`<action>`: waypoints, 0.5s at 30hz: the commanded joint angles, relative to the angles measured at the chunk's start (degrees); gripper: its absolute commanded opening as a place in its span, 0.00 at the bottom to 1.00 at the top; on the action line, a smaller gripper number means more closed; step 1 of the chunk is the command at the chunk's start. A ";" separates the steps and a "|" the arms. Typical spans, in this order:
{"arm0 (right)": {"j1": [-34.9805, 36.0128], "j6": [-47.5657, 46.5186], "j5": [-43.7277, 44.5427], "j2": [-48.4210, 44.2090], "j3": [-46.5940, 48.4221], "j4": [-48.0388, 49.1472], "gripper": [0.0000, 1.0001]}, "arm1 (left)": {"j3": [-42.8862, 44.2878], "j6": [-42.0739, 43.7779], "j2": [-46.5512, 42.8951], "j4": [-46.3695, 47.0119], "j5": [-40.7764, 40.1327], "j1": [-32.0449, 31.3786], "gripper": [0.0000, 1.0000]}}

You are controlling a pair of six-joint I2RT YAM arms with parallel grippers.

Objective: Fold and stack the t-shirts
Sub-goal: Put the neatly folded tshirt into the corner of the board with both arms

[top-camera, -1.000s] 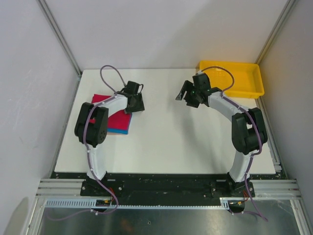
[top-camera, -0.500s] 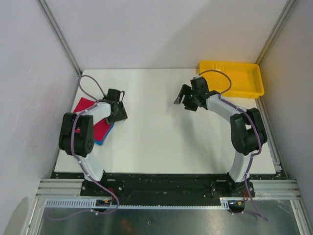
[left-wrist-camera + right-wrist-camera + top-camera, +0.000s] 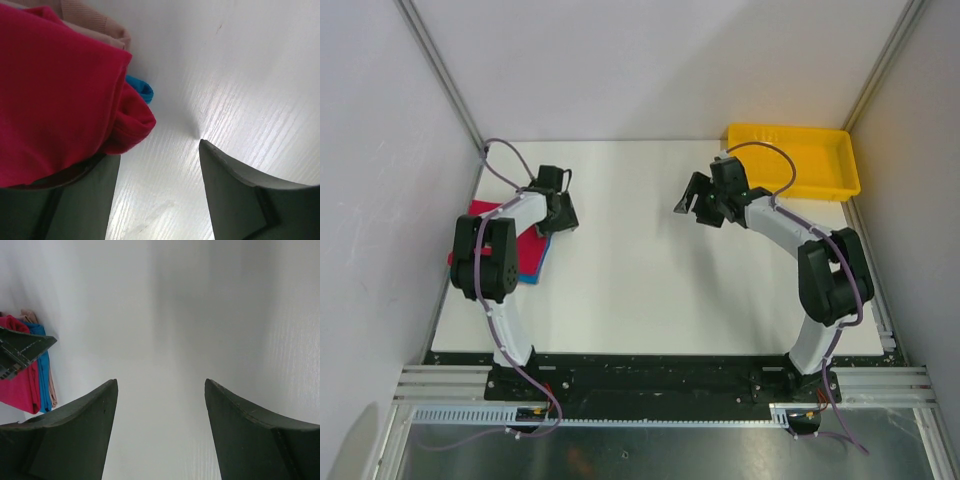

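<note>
The surface (image 3: pixel 650 290) carries the stack at middle left: red shirt (image 3: pixel 482 211) over blue shirt (image 3: pixel 534 263), likely parked clear of centre. Left claw (image 3: pixel 157 150) spread, red cloth overlapping one finger; right claw (image 3: pixel 161 382) spread, empty, upper middle.

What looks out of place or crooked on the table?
By the table's left edge, the red shirt lies skewed over the blue shirt, blue poking out unevenly, and a tan cloth peeks out too. Nothing looks spilled or damaged.
</note>
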 commanded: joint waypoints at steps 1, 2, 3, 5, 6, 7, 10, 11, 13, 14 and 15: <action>0.45 -0.80 0.94 -2.79 -0.38 0.51 0.74 | 3.32 2.14 0.45 1.37 -0.56 0.88 0.69; 0.54 -0.82 1.09 -2.81 -0.38 0.39 0.74 | 3.31 2.16 0.14 1.36 -0.45 0.90 0.69; 0.68 -0.83 1.17 -2.91 -0.43 0.34 0.74 | 3.30 2.29 -0.24 1.41 -0.14 0.91 0.69; 0.96 -0.90 1.29 -2.96 -0.46 0.32 0.74 | 3.54 2.86 -1.22 1.50 1.30 0.70 0.70; 1.02 -0.96 1.35 -3.07 -0.47 0.17 0.74 | 3.82 3.44 -1.80 1.61 3.02 0.55 0.70; 1.09 -1.03 1.52 -3.30 -0.47 -0.13 0.74 | 4.13 4.21 -2.66 1.62 5.25 0.16 0.71; 1.16 -1.81 2.52 -4.41 -0.47 -1.56 0.75 | 4.32 6.81 -6.80 1.65 11.83 -2.51 0.72; 1.16 -2.20 2.85 -4.98 -0.47 -2.22 0.75 | 3.85 7.21 -8.59 1.68 13.38 -3.70 0.73; 1.23 -2.98 3.69 -6.29 -0.43 -3.64 0.75 | 2.63 7.47 -12.12 1.62 15.89 -6.63 0.76; 1.37 -3.45 4.13 -7.24 -0.50 -4.32 0.76 | 1.73 7.19 -14.02 1.62 16.38 -8.08 0.78; 1.58 -3.86 4.66 -8.24 -0.70 -4.96 0.76 | 0.76 6.88 -15.84 1.71 16.80 -9.73 0.79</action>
